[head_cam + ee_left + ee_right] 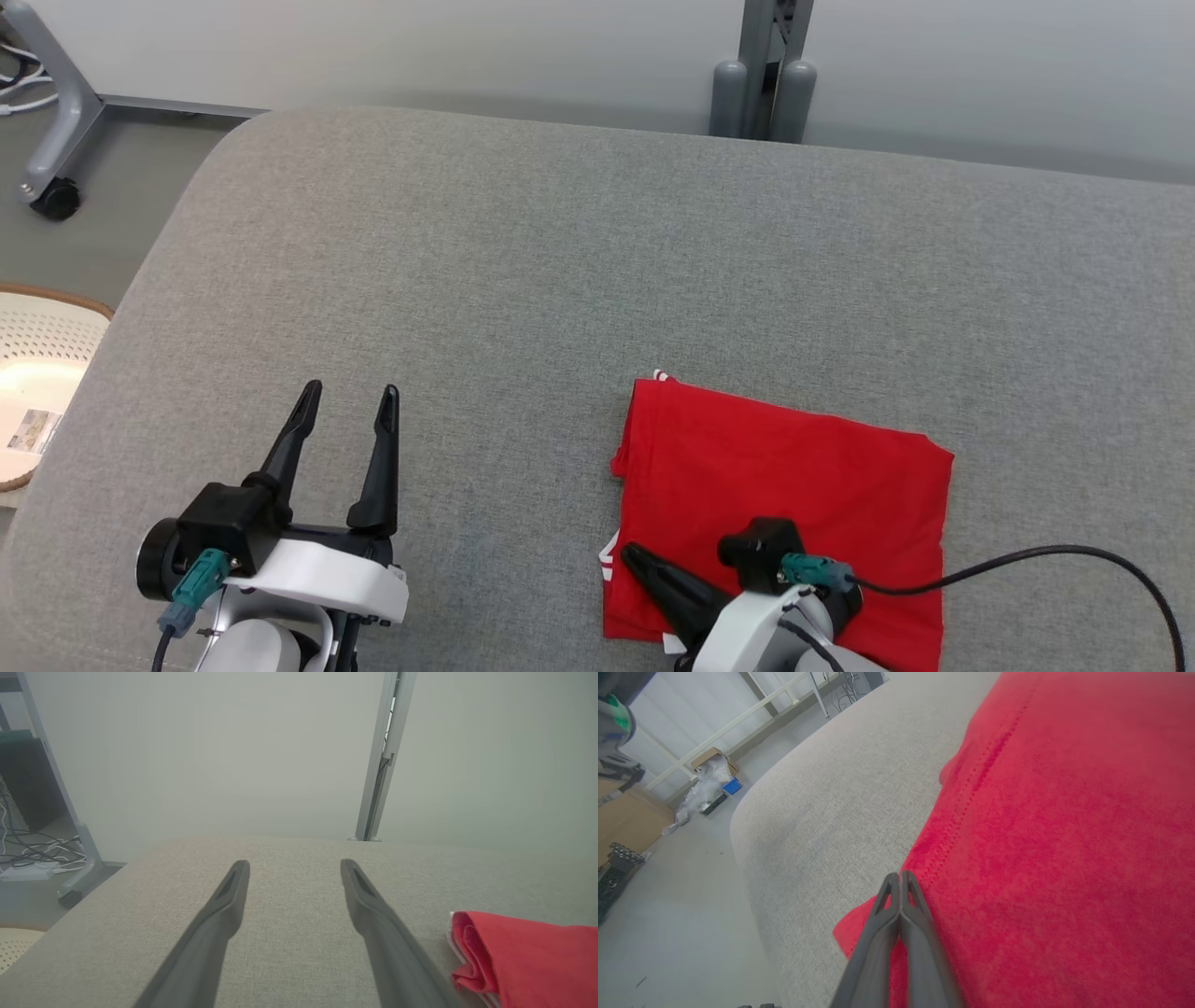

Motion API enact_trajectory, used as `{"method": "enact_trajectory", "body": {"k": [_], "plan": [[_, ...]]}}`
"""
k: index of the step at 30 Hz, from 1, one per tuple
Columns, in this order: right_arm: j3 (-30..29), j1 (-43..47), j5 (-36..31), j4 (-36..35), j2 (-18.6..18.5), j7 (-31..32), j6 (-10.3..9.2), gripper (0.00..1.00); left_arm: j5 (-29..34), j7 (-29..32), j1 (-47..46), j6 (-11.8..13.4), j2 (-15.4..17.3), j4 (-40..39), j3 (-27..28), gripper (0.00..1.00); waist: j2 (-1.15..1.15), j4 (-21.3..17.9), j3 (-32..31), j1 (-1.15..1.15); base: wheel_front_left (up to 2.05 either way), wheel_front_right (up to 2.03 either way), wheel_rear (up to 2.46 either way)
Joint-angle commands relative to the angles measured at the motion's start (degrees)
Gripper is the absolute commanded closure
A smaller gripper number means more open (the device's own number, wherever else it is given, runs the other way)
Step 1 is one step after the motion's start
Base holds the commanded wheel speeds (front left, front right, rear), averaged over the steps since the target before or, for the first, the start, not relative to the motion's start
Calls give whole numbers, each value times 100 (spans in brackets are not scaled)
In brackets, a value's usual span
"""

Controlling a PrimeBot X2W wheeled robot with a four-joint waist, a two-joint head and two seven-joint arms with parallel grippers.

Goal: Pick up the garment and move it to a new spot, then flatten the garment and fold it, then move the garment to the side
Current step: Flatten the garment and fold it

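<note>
The red garment (794, 485) lies folded into a rough square, white trim showing at its left edge, on the right front of the grey padded surface (560, 280). My right gripper (627, 553) is shut, its fingers pressed together with nothing visible between them. It lies low over the garment's front left corner, and in the right wrist view its tips (899, 877) sit at the hem of the red cloth (1064, 835). My left gripper (347, 397) is open and apart from the garment at the front left. The left wrist view shows its two fingers (236, 882) spread over bare fabric, the garment (523, 952) at the right.
A pale perforated basket (37, 373) stands on the floor beyond the surface's left edge. A grey frame leg with a caster (56, 140) is at the far left and a grey post (766, 75) at the back. A black cable (1027, 560) loops over the surface at the right.
</note>
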Motion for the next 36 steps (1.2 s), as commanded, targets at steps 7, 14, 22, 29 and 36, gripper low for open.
{"method": "enact_trajectory", "body": {"k": [7,14,22,29,36], "plan": [[-854,-210,-5,-243,-37,-298,-1,100,-3,-33,18,49,77,-60,75,0,0,-317,-63,0,0,0,0],[-2585,216,-914,-1119,-143,-306,-1,100,21,-25,78,90,147,-211,89,0,0,-723,-178,0,0,0,0],[-4043,871,-1886,-2026,-145,-264,-1,51,53,78,187,249,252,-487,145,0,0,-1087,-326,0,0,0,0],[-4879,1489,-2448,-2657,-98,111,-1,0,49,143,356,342,349,-580,187,0,0,-1242,-516,0,0,0,0],[-5188,2052,-2639,-3201,-69,495,-1,0,88,242,585,438,435,-706,161,0,0,-1328,-649,0,0,0,0]]}}
